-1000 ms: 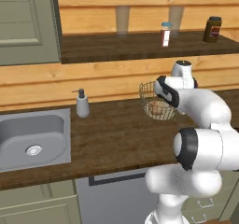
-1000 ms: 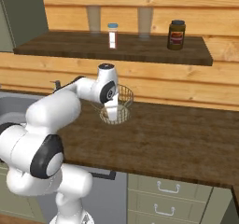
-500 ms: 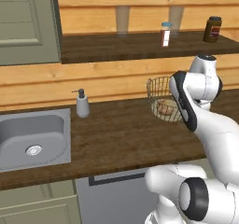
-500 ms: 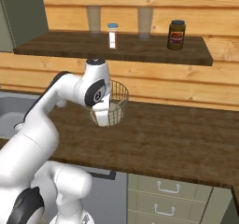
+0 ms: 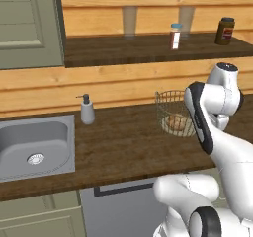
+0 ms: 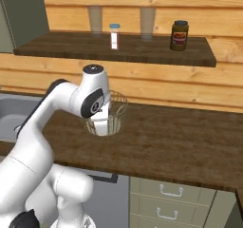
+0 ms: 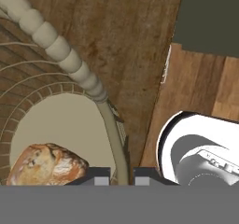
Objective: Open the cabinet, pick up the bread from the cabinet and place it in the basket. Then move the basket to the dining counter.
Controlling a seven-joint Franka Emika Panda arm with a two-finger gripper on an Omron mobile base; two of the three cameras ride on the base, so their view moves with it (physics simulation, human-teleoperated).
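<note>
The wire-mesh basket [image 5: 169,113] stands over the dark wood worktop, below the open wall shelf [image 5: 148,48]. The tan-brown bread [image 5: 176,123] lies inside it, and it sits on the basket floor in the hand view as the bread [image 7: 44,164]. My gripper [image 7: 122,176] is shut on the basket's wall, one fingertip inside and one outside, just below the beaded rim [image 7: 56,45]. From the right base view the gripper [image 6: 102,127] reaches down into the basket [image 6: 118,109]. The cabinet's grey-green door [image 5: 27,26] on the left is shut. The dining counter is out of view.
A steel sink [image 5: 34,147] and a soap dispenser [image 5: 87,110] lie left of the basket. On the wall shelf stand a white red-labelled shaker [image 5: 175,36] and a dark jar [image 5: 226,31]. Grey-green drawers [image 6: 171,198] sit under the worktop. My own arm [image 5: 200,115] crowds the basket's right side.
My arm has swung its elbow round to the basket's right and risen. The basket with the bread has shifted only slightly, a little lower and nearer, still in my grip.
</note>
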